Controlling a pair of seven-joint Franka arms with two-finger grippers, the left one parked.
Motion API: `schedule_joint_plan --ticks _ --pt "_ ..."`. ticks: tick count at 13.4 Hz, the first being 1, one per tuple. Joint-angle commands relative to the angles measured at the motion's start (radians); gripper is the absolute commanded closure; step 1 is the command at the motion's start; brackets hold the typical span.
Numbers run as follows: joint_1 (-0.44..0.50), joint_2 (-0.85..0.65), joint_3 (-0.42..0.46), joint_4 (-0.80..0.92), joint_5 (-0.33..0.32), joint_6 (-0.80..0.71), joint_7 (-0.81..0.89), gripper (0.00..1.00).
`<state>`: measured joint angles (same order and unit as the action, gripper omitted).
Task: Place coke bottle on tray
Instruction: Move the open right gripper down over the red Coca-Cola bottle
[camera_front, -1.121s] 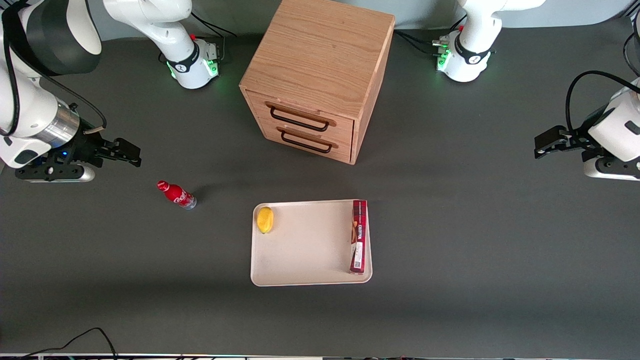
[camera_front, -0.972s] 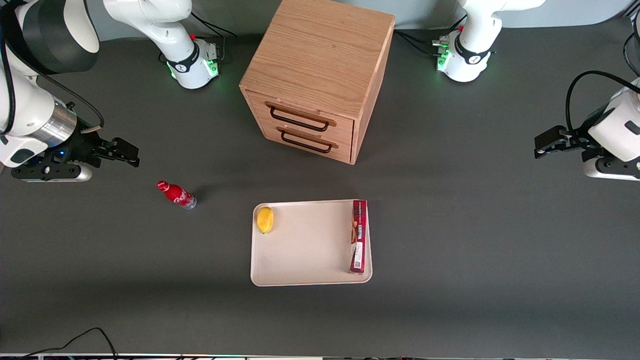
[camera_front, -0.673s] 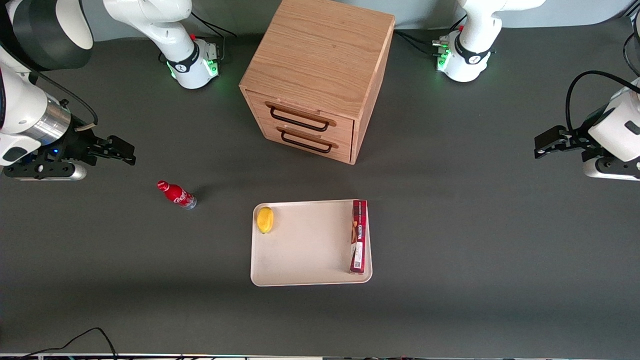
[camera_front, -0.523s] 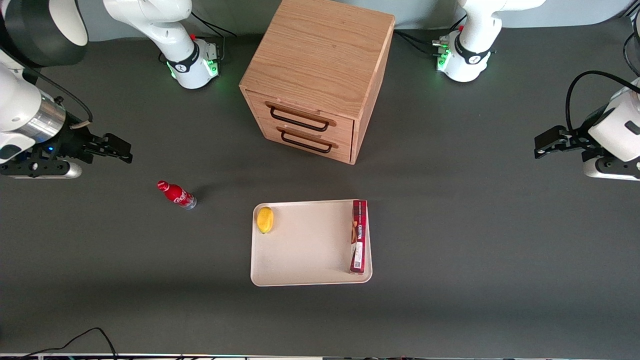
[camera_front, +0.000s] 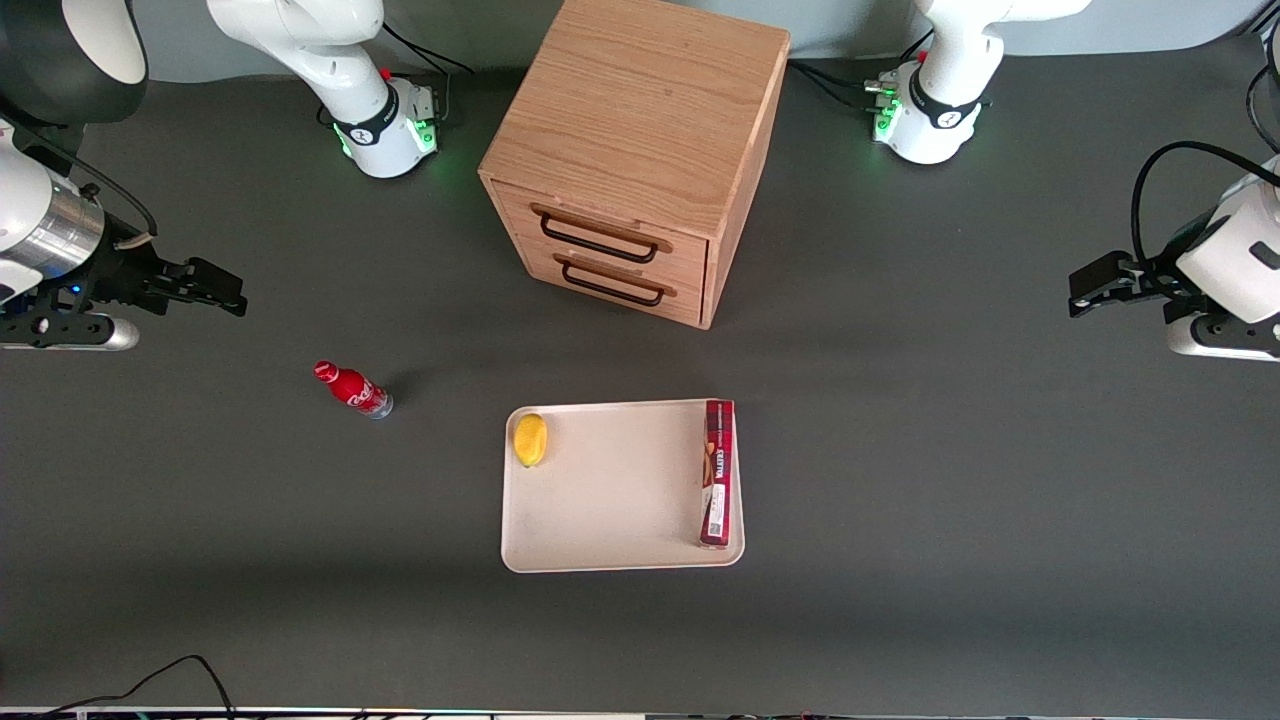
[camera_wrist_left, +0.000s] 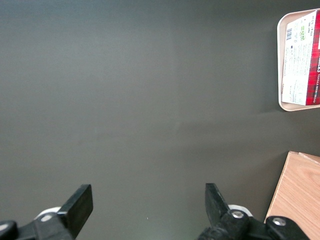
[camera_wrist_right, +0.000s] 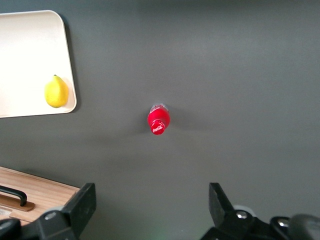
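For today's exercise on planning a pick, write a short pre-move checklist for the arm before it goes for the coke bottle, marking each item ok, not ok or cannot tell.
1. Coke bottle upright on the table, nothing touching it: ok.
2. Gripper open, fingers spread wide apart: ok.
3. Gripper aligned over the bottle: not ok; it hangs nearer the working arm's end of the table and farther from the front camera than the bottle.
4. Free space on the tray: ok; bare middle between lemon and red box.
5. Path from bottle to tray unobstructed: ok.
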<state>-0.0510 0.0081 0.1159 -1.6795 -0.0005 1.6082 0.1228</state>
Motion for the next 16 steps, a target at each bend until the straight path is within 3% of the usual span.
schedule_joint_plan --ticks 1,9,16 --pt "-0.009 0.032 0.008 -0.05 0.02 0.05 -0.025 0.0" --pt "-0.004 0.036 0.01 -0.394 0.011 0.487 -0.045 0.01" --pt "-0.003 0.082 0.014 -0.513 -0.023 0.682 -0.046 0.04"
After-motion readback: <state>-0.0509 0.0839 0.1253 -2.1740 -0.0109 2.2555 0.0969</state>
